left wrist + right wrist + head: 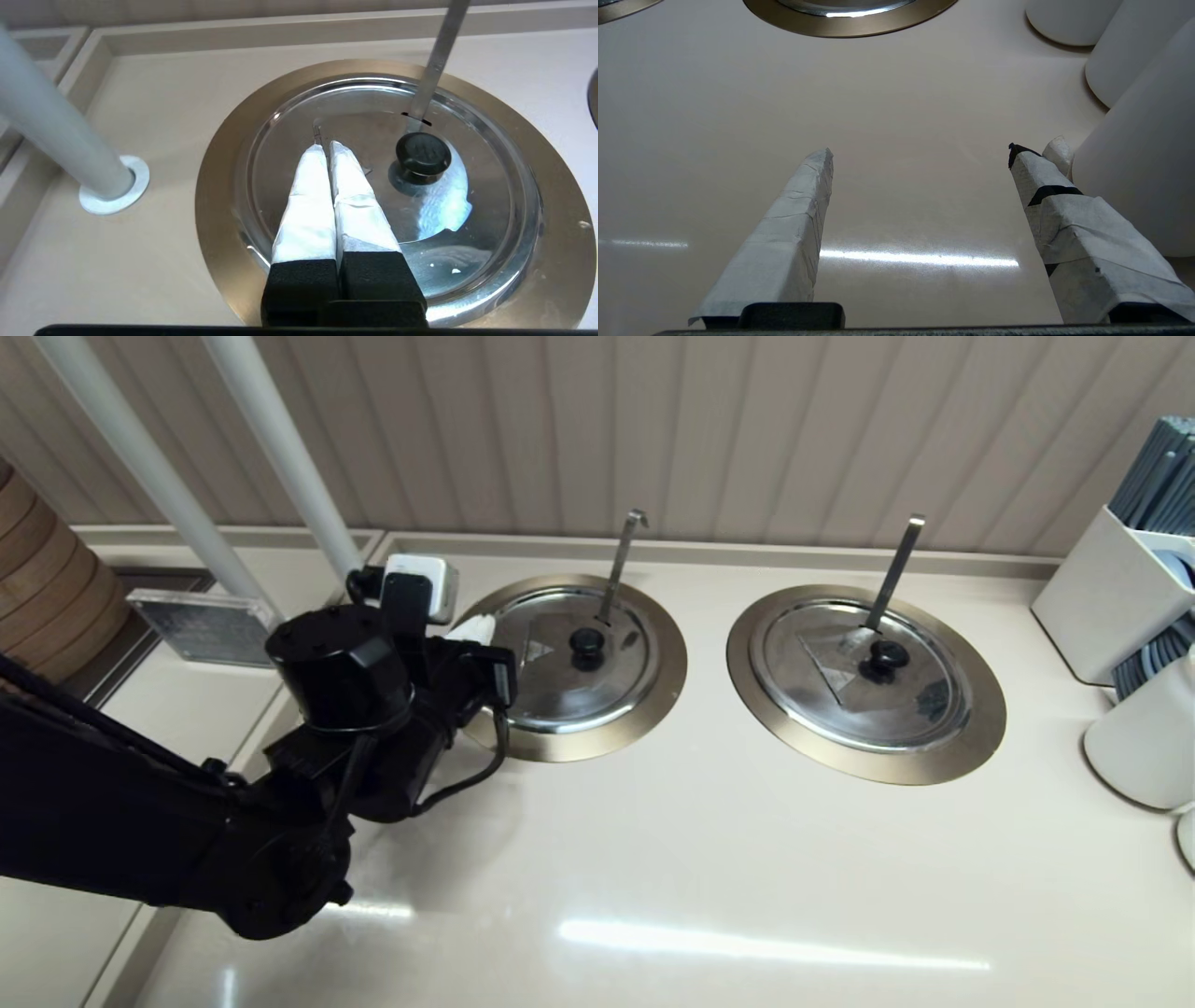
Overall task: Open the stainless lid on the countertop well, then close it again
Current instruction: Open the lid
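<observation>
The stainless lid is seated flat in the countertop well, the hook-ended ladle handle passing through its notch. The left gripper is held over the lid beside the black knob, fingers pressed together and empty. The right gripper is parked above the table, fingers spread. If unopened, the fingers could skid off the knob; a tilted lift could snag the handle.

The stainless lid sits on the countertop well, seemingly flush.
</observation>
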